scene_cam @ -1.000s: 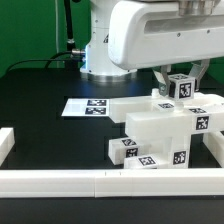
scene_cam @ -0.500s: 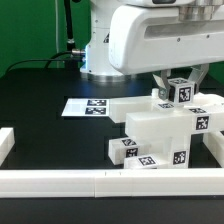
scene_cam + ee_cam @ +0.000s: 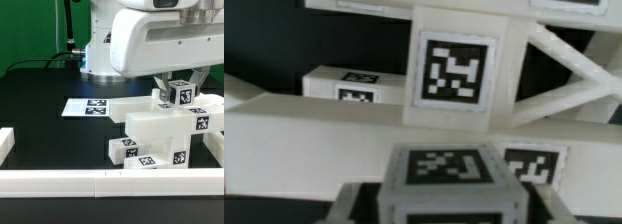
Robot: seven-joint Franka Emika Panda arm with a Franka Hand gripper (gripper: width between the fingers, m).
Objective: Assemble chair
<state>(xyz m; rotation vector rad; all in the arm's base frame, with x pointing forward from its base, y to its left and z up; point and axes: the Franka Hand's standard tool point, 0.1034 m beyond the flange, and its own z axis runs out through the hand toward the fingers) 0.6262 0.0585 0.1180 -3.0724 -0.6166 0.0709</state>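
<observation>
gripper [image 3: 181,80]: jaws narrow, clamped on the small tagged cube from two sides; a finger [image 3: 363,208] shows beside the cube's tagged face in the wrist view.
small tagged cube: over the top of the part-built chair [image 3: 160,135]; cannot tell if seated.
part-built chair: white tagged blocks on the table [image 3: 40,90], near its front edge, toward the exterior view's right.
X-braced frame [image 3: 562,75]: part of the chair, beyond the cube.
border rail [image 3: 60,180]: along the table's front edge.
marker board [image 3: 88,106]: flat, mid-table.
</observation>
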